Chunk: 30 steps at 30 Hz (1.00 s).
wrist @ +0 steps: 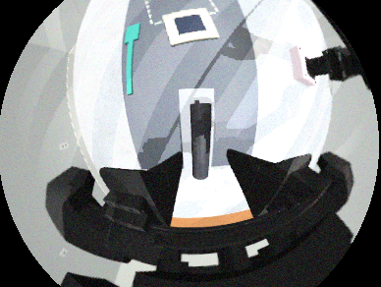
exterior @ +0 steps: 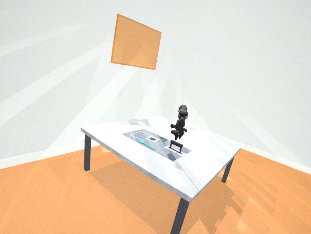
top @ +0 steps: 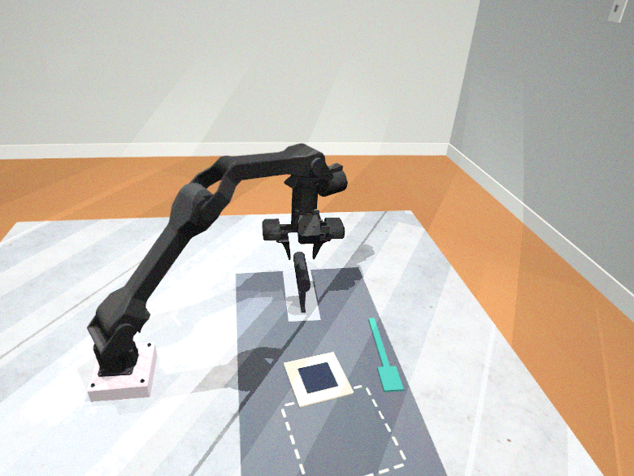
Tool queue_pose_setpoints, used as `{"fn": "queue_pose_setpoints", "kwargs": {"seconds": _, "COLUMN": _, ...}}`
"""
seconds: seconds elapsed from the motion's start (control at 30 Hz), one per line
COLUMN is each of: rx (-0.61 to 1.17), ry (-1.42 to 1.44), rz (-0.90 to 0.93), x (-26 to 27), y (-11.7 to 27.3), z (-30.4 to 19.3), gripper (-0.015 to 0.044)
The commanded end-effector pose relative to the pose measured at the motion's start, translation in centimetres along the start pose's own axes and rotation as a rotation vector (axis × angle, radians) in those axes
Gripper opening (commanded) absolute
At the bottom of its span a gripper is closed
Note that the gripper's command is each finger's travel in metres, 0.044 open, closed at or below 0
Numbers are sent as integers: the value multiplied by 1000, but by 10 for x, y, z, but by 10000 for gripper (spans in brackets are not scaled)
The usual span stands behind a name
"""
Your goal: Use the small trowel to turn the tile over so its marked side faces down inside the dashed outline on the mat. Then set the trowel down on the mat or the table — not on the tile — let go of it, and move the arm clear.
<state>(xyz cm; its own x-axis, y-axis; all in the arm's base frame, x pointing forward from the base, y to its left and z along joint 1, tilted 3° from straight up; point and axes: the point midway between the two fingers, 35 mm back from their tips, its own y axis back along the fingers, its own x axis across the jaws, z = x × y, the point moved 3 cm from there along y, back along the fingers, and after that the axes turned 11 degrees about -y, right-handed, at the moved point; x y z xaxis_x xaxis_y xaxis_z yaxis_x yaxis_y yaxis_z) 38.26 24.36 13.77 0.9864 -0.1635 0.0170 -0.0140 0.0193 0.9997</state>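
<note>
Tile [top: 317, 378] [exterior: 152, 139] [wrist: 190, 26] flat on mat [top: 263, 332] [exterior: 173, 157] [wrist: 159, 69], dark square facing up, mostly outside dashed outline, overlapping one edge. Teal paddle-shaped piece [top: 391, 378] [exterior: 146, 144] [wrist: 130, 69] flat beside tile, apart from it. Black bar handle [top: 301, 270] [exterior: 176, 143] [wrist: 200, 140] raised on posts over pale strip [top: 310, 315] [exterior: 167, 148] [wrist: 185, 115]. Tool [top: 302, 257] [exterior: 177, 139] [wrist: 205, 152] above handle, fingers partly open, holding nothing. Mat on pale surface [top: 194, 434] [exterior: 201, 161] [wrist: 100, 93]. No writing readable.

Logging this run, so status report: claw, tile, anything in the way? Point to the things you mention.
Claw [top: 301, 257] [exterior: 178, 138] [wrist: 205, 152] open, above black bar-handled piece [top: 301, 270] [exterior: 176, 143] [wrist: 200, 140]. Square cream tile [top: 293, 374] [exterior: 148, 137] [wrist: 168, 29], navy mark up, mostly outside dashed outline. Flat teal trowel [top: 390, 378] [exterior: 146, 144] [wrist: 130, 66] beside it. Nothing visibly blocking tile.
</note>
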Motion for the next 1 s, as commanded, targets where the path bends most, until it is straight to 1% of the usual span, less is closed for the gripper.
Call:
{"fn": "queue_pose_setpoints", "kwargs": {"seconds": 0.0, "rx": 3, "ry": -17, "rz": 1, "x": 0, "y": -1, "z": 0, "gripper": 270}}
{"fn": "queue_pose_setpoints", "kwargs": {"seconds": 0.93, "rx": 3, "ry": -17, "rz": 1, "x": 1, "y": -44, "z": -1, "gripper": 270}}
{"fn": "queue_pose_setpoints", "kwargs": {"seconds": 0.97, "rx": 3, "ry": -17, "rz": 1, "x": 1, "y": -44, "z": -1, "gripper": 244}}
